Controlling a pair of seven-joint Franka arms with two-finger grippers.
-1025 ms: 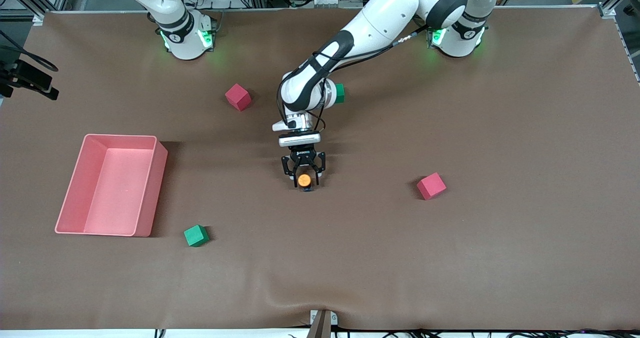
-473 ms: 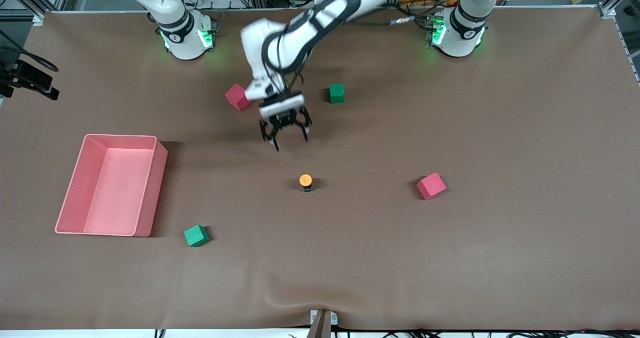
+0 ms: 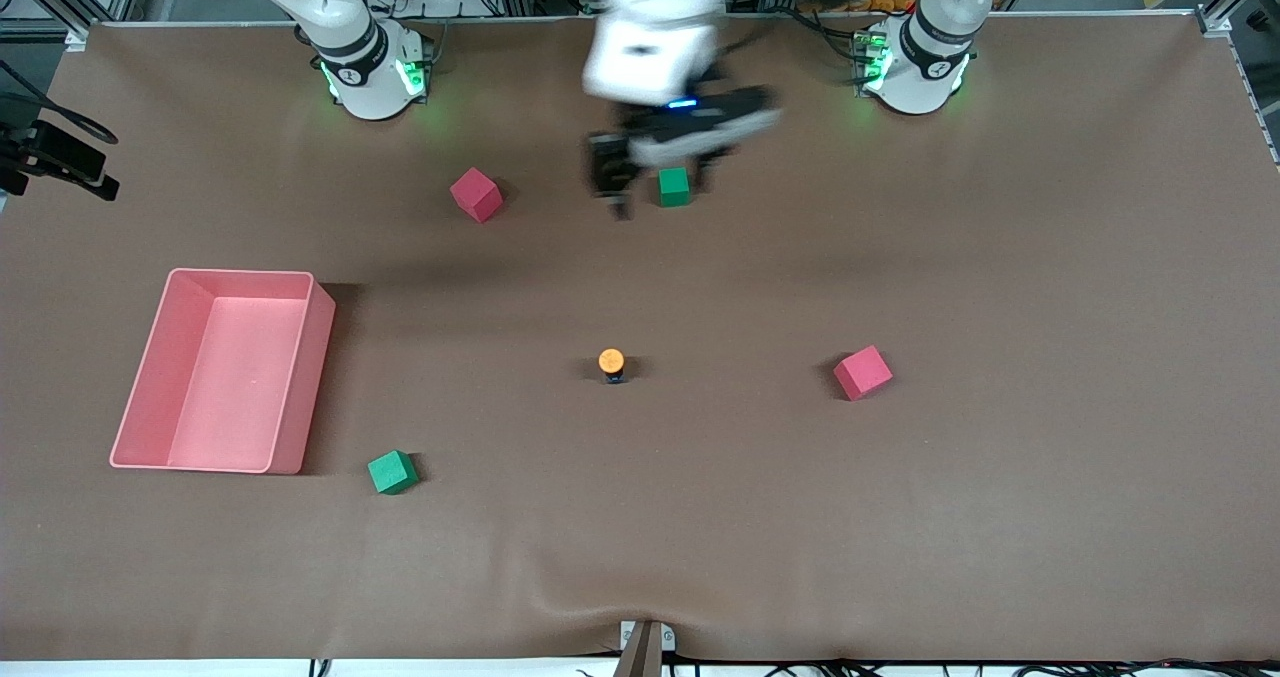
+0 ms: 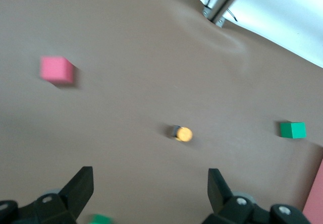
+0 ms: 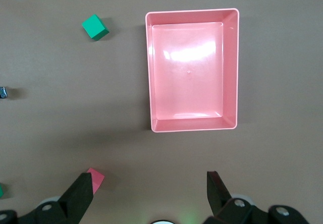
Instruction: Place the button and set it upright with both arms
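We see the button upright at table centre, orange cap at twelve o'clock; left gripper, jaws apart, over a green cube; right gripper waits, jaws apart, empty.

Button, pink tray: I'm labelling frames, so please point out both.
button [image 3: 611, 361], front view, on its orange cap.
pink tray [image 3: 322, 329], front view, on its outer side wall.

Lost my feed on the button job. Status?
Left pincer open, empty, up over a green cube. Right pincer open, waiting. Button upright mid-table, orange cap up, nothing touching it. Nothing in the way.
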